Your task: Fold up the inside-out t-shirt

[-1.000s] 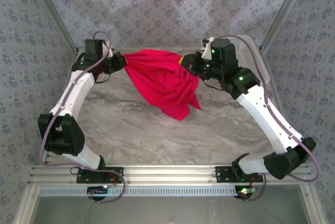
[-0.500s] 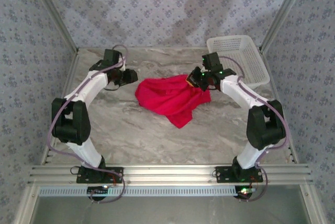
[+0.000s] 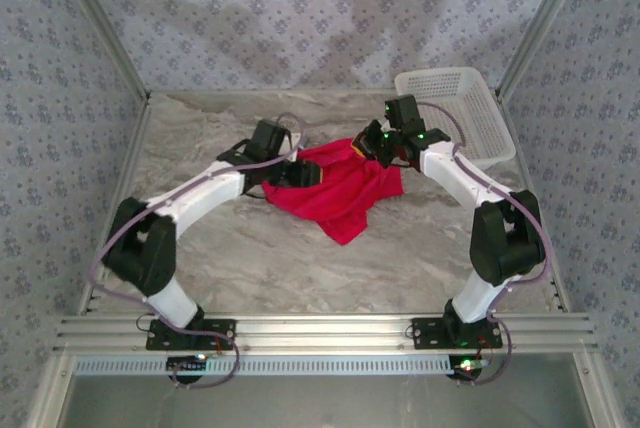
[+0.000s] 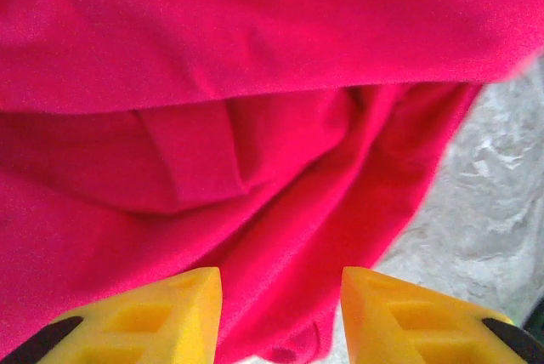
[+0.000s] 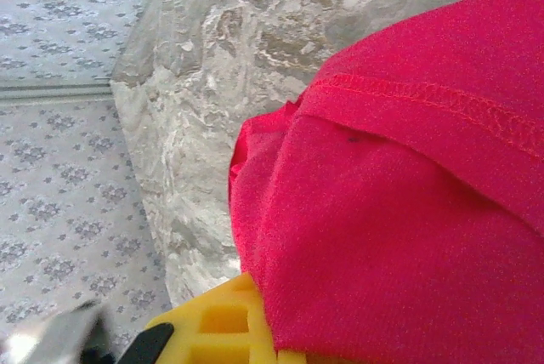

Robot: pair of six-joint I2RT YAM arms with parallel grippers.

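Observation:
The inside-out t-shirt (image 3: pixel 342 194) lies crumpled in a red heap on the marble table, its lowest corner pointing toward the arms. My left gripper (image 3: pixel 300 174) hovers over the heap's left edge. In the left wrist view its yellow fingertips (image 4: pixel 174 300) stand apart, with folds of the t-shirt (image 4: pixel 255 126) beyond them and nothing pinched between. My right gripper (image 3: pixel 378 146) is shut on the shirt's upper right edge. In the right wrist view the cloth (image 5: pixel 399 211), with a stitched hem, drapes over the one yellow finger (image 5: pixel 223 323) that shows.
A white lattice basket (image 3: pixel 455 98) stands at the back right, just behind the right arm. Patterned walls close in the table (image 3: pixel 250 258) at the back and both sides. Bare marble lies in front of the shirt and to its left.
The left gripper let go of the shirt, opened, and swung right to the heap's left edge. The shirt went from stretched in the air to lying on the table. The right arm lowered, still gripping.

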